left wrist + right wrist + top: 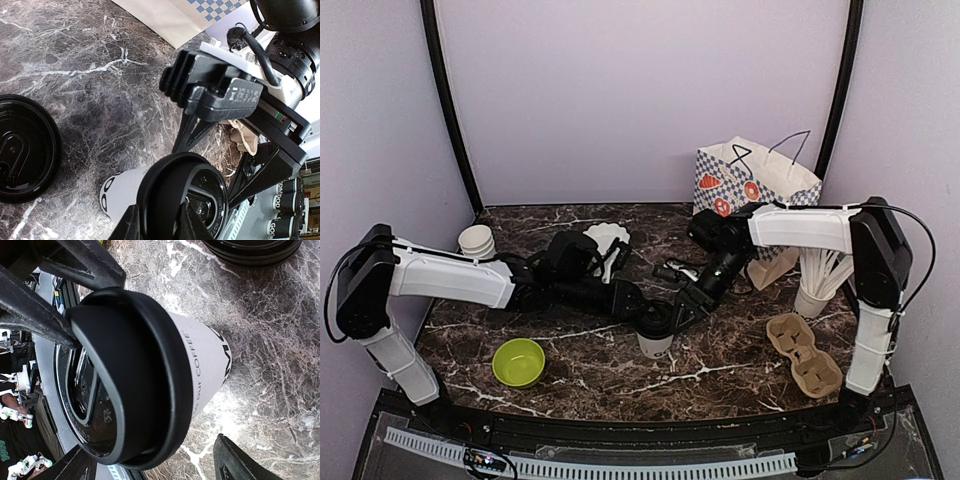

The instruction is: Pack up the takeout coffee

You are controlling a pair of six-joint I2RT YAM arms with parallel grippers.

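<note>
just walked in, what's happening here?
Both arms meet at one coffee cup mid-table. The left gripper pinches the rim of its black lid, which looks not fully seated. The right gripper sits around the cup, jaws open, not gripping. The paper bag and the empty cardboard carrier stand to the right.

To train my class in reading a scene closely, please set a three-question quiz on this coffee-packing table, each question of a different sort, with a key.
1. True or false: the left gripper grips the black lid atop the coffee cup.
2. Where on the table does the cardboard cup carrier lie? A near right; B far left; C centre.
3. What stands at the table's far right corner?

Key: 1 true; 2 A; 3 the patterned paper bag.
</note>
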